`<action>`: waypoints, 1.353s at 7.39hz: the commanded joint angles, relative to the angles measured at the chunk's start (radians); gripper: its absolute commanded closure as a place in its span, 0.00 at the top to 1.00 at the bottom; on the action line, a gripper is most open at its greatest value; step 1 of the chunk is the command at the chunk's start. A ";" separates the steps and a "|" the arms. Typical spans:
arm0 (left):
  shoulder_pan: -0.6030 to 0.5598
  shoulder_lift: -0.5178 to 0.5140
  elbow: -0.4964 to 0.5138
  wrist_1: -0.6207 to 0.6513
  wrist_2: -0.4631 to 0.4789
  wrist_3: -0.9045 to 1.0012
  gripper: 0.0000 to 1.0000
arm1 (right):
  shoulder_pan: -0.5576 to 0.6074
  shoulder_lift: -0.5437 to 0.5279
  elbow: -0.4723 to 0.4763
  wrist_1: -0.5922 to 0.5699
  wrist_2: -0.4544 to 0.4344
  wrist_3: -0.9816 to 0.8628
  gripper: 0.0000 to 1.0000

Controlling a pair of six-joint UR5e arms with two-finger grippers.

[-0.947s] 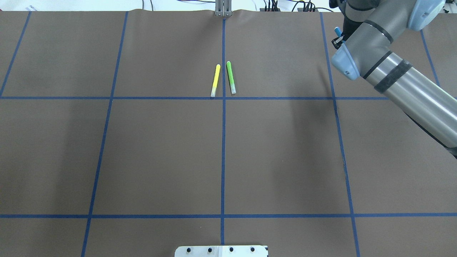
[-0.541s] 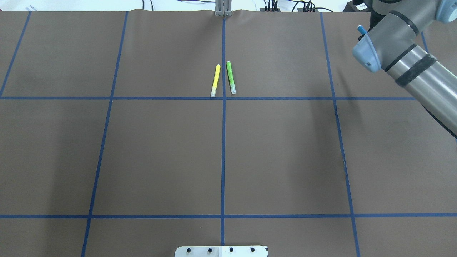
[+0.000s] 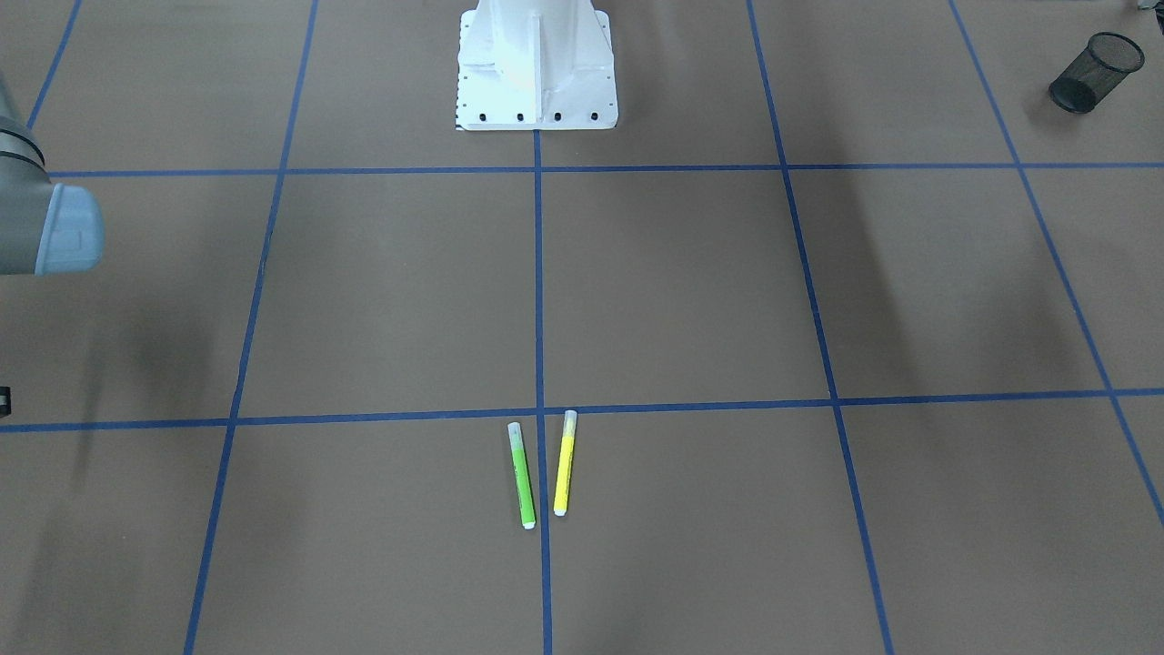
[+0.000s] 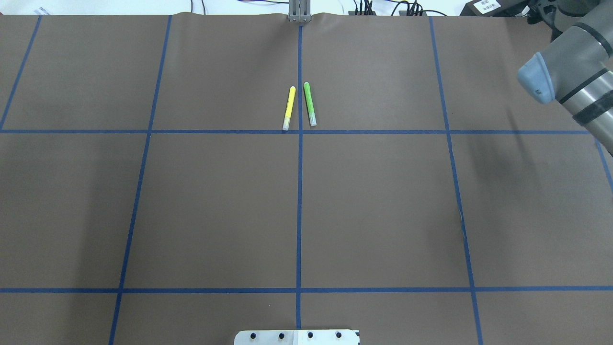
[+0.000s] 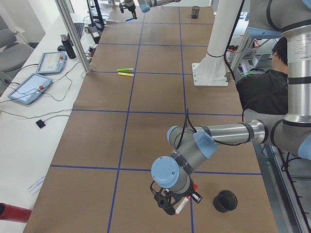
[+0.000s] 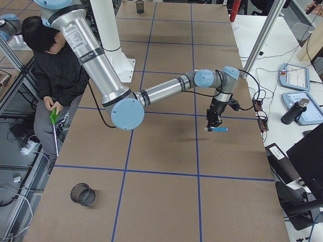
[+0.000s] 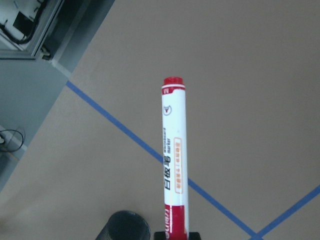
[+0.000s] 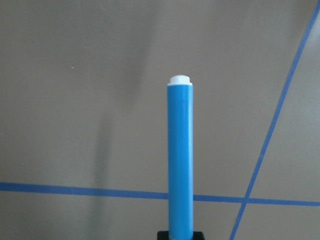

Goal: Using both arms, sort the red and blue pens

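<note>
I record the left gripper (image 5: 169, 206) clamping the red pen (image 7: 174, 150), a smooth white printed cylinder, and the right gripper (image 6: 209, 128) clamping the blue pen (image 8: 180, 160), plain plastic.

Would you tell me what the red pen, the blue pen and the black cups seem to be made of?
Red pen: likely glossy plastic, printed white barrel. Blue pen: smooth matte plastic, probably. Black cups: wire mesh, seemingly metal; see-through lattice.

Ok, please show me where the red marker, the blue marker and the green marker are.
red marker (image 7: 174, 150): left wrist view, on its white labelled barrel.
blue marker (image 8: 180, 160): right wrist view, mid-barrel.
green marker (image 3: 523, 478): front-facing view, mid-barrel.
</note>
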 commanded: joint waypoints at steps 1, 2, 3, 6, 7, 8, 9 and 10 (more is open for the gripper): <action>-0.024 0.064 -0.026 0.119 0.001 0.085 0.00 | 0.039 -0.041 0.043 -0.083 0.006 -0.053 0.00; -0.036 0.073 -0.026 0.191 0.001 0.140 0.00 | 0.042 -0.080 0.105 -0.116 0.011 -0.060 0.00; -0.045 0.073 -0.025 0.284 0.002 0.205 0.00 | 0.050 -0.110 0.150 -0.143 0.028 -0.093 0.00; -0.052 0.093 0.013 0.434 0.004 0.286 0.00 | 0.111 -0.127 0.153 -0.173 0.130 -0.147 0.00; -0.052 0.095 0.065 0.432 0.004 0.346 0.00 | 0.117 -0.133 0.153 -0.173 0.144 -0.165 0.00; -0.052 0.098 0.105 0.434 0.004 0.410 0.00 | 0.124 -0.145 0.155 -0.171 0.170 -0.194 0.00; -0.050 0.102 0.121 0.434 0.005 0.450 0.00 | 0.130 -0.157 0.159 -0.171 0.193 -0.204 0.00; -0.050 0.101 0.151 0.434 0.005 0.454 0.00 | 0.133 -0.164 0.159 -0.171 0.206 -0.205 0.00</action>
